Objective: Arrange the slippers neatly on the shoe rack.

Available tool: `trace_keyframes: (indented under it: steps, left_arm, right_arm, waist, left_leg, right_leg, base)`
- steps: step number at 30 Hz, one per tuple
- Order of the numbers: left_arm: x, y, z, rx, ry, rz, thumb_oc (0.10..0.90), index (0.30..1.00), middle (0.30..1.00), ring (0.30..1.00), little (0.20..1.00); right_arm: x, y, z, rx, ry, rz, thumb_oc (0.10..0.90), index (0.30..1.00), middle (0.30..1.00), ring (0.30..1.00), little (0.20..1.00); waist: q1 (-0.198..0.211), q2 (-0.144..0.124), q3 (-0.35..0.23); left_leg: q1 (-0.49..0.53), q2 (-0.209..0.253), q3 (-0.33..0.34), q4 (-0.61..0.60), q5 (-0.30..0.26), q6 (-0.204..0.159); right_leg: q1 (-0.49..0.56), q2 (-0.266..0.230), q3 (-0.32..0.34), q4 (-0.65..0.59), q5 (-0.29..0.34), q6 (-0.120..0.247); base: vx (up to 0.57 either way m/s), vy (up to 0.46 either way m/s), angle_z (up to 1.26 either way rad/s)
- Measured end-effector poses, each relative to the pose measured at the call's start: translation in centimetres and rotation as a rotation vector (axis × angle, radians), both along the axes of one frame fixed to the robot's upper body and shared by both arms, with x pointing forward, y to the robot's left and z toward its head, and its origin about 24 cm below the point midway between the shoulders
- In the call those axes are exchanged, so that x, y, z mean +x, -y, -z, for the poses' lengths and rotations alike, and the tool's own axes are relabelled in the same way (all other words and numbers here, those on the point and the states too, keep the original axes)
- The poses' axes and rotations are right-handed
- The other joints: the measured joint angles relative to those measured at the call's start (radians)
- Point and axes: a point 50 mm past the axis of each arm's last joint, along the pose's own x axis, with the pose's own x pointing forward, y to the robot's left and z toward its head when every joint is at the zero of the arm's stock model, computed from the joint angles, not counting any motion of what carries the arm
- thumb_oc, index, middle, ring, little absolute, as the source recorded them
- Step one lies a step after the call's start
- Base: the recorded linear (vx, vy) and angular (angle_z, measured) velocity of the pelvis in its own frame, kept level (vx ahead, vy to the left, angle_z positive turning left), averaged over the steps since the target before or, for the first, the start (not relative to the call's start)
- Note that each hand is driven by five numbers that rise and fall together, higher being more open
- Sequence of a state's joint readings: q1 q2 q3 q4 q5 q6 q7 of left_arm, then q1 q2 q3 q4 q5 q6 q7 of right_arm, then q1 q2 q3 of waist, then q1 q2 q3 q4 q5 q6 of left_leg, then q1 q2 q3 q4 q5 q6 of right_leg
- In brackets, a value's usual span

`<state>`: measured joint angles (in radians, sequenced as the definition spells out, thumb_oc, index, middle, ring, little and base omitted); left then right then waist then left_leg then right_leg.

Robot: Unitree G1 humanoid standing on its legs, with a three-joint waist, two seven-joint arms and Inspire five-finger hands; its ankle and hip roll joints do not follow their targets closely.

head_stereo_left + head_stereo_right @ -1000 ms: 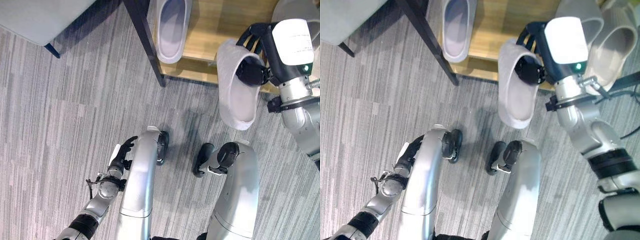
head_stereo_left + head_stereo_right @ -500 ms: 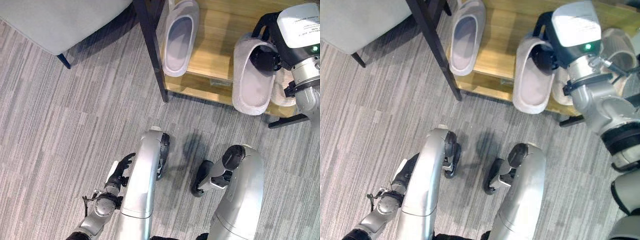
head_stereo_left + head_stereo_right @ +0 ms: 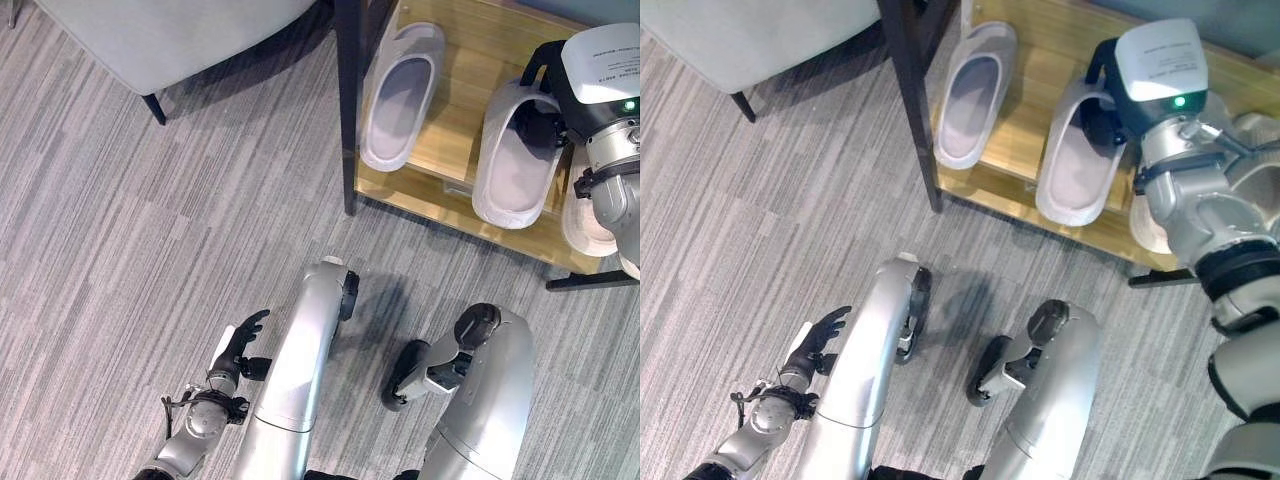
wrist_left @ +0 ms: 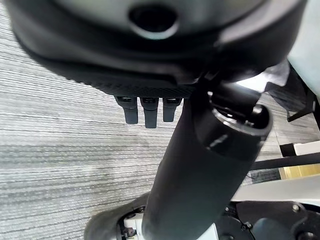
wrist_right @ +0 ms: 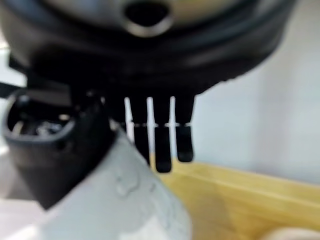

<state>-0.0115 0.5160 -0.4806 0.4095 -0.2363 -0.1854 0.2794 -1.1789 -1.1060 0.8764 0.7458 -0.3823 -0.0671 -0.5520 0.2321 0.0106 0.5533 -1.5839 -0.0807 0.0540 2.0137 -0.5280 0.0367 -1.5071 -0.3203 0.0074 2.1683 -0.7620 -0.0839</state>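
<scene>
Right hand (image 3: 1110, 115) is clamped round the toe end of a pale slipper (image 3: 515, 160) — that one now lies on the wooden shoe rack (image 3: 455, 60), just right of another slipper (image 3: 400, 95) already placed. Letting go looks like what's left; the left hand (image 3: 236, 345) hangs low with fingers straight, holding nothing.

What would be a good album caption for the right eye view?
Right hand lowers a grey slipper onto the wooden shoe rack.
</scene>
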Motion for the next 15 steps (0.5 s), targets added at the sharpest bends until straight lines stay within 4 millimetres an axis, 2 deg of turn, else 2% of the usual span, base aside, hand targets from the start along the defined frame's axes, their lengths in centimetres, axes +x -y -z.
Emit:
trace_keyframes:
  steps: [1,2,3,9,15]
  left_arm:
    - [0.0,-0.1,-0.1,0.001,0.006,0.002,0.800,0.900,0.900,0.900,0.900]
    - [-0.1,-0.1,0.0,0.002,0.004,0.001,0.800,0.900,0.900,0.900,0.900]
    - [-0.2,-0.2,0.0,0.001,-0.001,0.004,0.800,0.900,0.900,0.900,0.900]
    - [-0.4,0.0,0.2,-0.006,-0.015,0.012,0.800,0.900,0.900,0.900,0.900]
    - [-0.2,0.0,0.1,-0.022,-0.014,0.008,0.800,0.900,0.900,0.900,0.900]
  right_arm:
    - [0.0,0.2,0.0,0.004,-0.001,0.013,0.544,0.516,0.516,0.516,0.516]
    - [0.2,0.2,0.1,0.012,-0.002,0.018,0.755,0.832,0.832,0.832,0.832]
    - [0.4,0.3,0.2,0.024,-0.002,0.027,0.800,0.900,0.900,0.900,0.900]
    - [1.0,-0.7,0.3,0.088,0.005,0.000,0.800,0.900,0.900,0.900,0.900]
    - [1.0,-1.3,0.0,0.145,0.011,-0.055,0.800,0.900,0.900,0.900,0.900]
  waist:
    - [0.007,0.000,0.000]
    - [0.009,0.000,0.000]
    - [0.014,0.000,0.000]
    - [0.027,0.001,0.001]
    - [0.014,0.001,0.001]
  left_leg:
    - [0.000,-0.007,-0.001,0.000,0.000,0.000]
    - [0.001,-0.009,-0.001,0.001,0.000,0.000]
    - [0.001,-0.014,-0.001,0.001,0.000,0.000]
    - [-0.001,-0.023,-0.001,0.012,-0.011,0.003]
    - [-0.001,-0.022,0.001,0.016,-0.017,0.008]
  right_leg:
    - [0.004,-0.003,-0.001,0.002,-0.008,0.002]
    - [0.008,-0.008,-0.002,0.003,-0.013,0.001]
    - [0.011,-0.012,-0.002,0.005,-0.019,0.005]
    - [0.020,-0.021,-0.002,0.014,-0.035,0.013]
    - [0.024,-0.021,0.000,0.015,-0.038,0.018]
  base:
    - [0.00,0.007,0.19]
    - [0.00,0.011,0.18]
    - [0.00,0.019,0.13]
    - [0.00,0.012,0.05]
    - [0.00,0.000,0.00]
